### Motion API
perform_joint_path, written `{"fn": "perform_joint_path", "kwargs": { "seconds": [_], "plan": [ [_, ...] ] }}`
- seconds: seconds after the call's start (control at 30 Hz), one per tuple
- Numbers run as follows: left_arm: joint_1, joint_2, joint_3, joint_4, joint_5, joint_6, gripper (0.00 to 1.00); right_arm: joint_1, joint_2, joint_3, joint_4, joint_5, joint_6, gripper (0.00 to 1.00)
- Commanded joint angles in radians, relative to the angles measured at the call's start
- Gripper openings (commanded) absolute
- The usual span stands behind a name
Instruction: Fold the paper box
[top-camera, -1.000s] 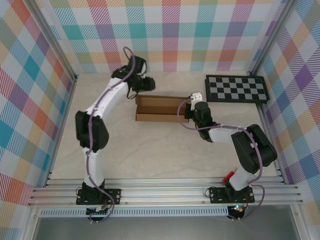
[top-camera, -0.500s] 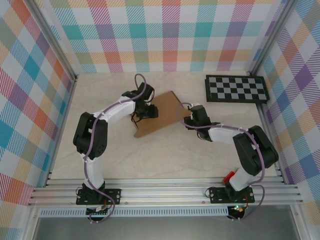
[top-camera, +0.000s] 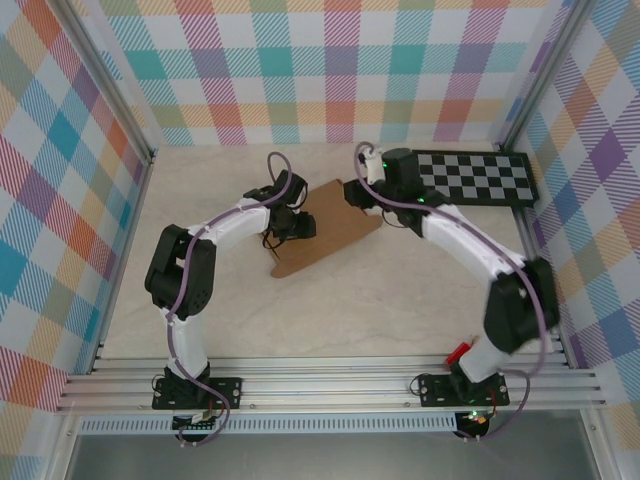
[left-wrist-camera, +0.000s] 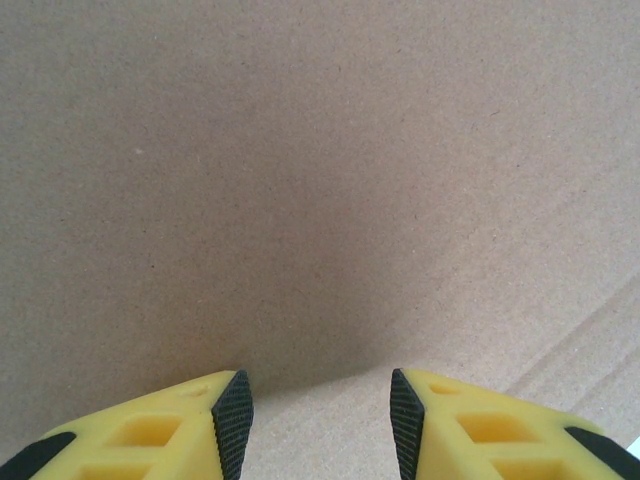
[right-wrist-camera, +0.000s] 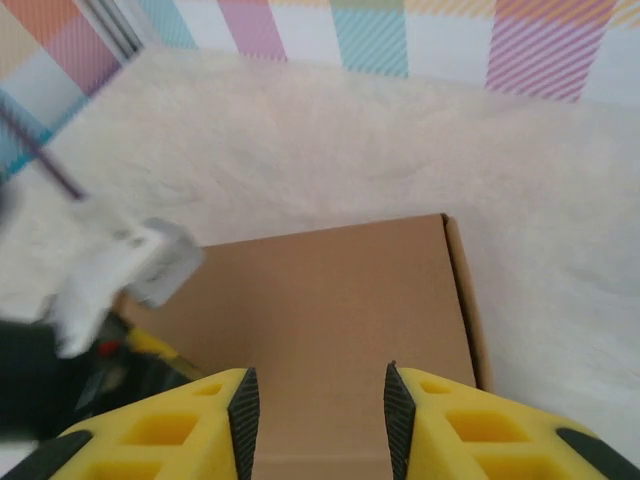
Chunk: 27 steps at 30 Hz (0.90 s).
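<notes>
plain brown cardboard paper box (top-camera: 335, 235) lies skewed mid-table, broad face up, between both arms. left gripper (top-camera: 300, 225) at its left side, fingers spread, cardboard close ahead; right gripper (top-camera: 357, 192) over its far corner, fingers also spread with nothing pinched. black-and-white checkerboard panel (top-camera: 475, 178) lies flat just right of the right wrist.

The right gripper (right-wrist-camera: 318, 402), jaws apart, faces the paper box (right-wrist-camera: 320, 285).
</notes>
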Motion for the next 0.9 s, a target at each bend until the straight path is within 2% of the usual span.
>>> {"fn": "perform_joint_path", "kwargs": {
  "seconds": [0.0,0.17,0.33,0.4,0.47,0.57,0.67,0.73,0.8,0.87],
  "plan": [
    [-0.001,0.028,-0.037,-0.001,-0.026,0.025,0.45,-0.019,0.188,0.093,-0.069,-0.085,0.009,0.39],
    [-0.001,0.027,-0.025,0.011,-0.003,0.056,0.45,-0.017,0.336,0.152,-0.114,-0.028,0.019,0.39],
    [0.003,-0.004,0.033,0.024,-0.008,0.138,0.48,0.002,0.309,0.039,-0.131,0.11,0.116,0.42],
    [0.01,-0.067,0.045,0.02,-0.057,0.124,0.55,0.025,0.276,-0.01,-0.155,0.187,0.168,0.42],
    [0.015,-0.154,0.035,-0.022,-0.146,0.082,0.68,0.051,0.242,-0.056,-0.167,0.234,0.227,0.42],
    [0.037,-0.317,-0.085,-0.062,-0.213,0.018,0.8,0.079,0.205,-0.093,-0.218,0.265,0.359,0.42],
    [0.075,-0.453,-0.262,-0.018,-0.162,0.032,0.85,0.093,0.175,-0.13,-0.221,0.236,0.426,0.43],
    [0.135,-0.475,-0.348,0.024,-0.091,0.066,0.88,0.1,0.165,-0.141,-0.213,0.231,0.424,0.43],
    [0.241,-0.446,-0.411,0.136,0.094,0.11,0.91,0.102,0.164,-0.137,-0.217,0.238,0.4,0.43],
    [0.305,-0.388,-0.394,0.214,0.214,0.104,0.94,0.101,0.168,-0.119,-0.228,0.239,0.368,0.43]
  ]
}}
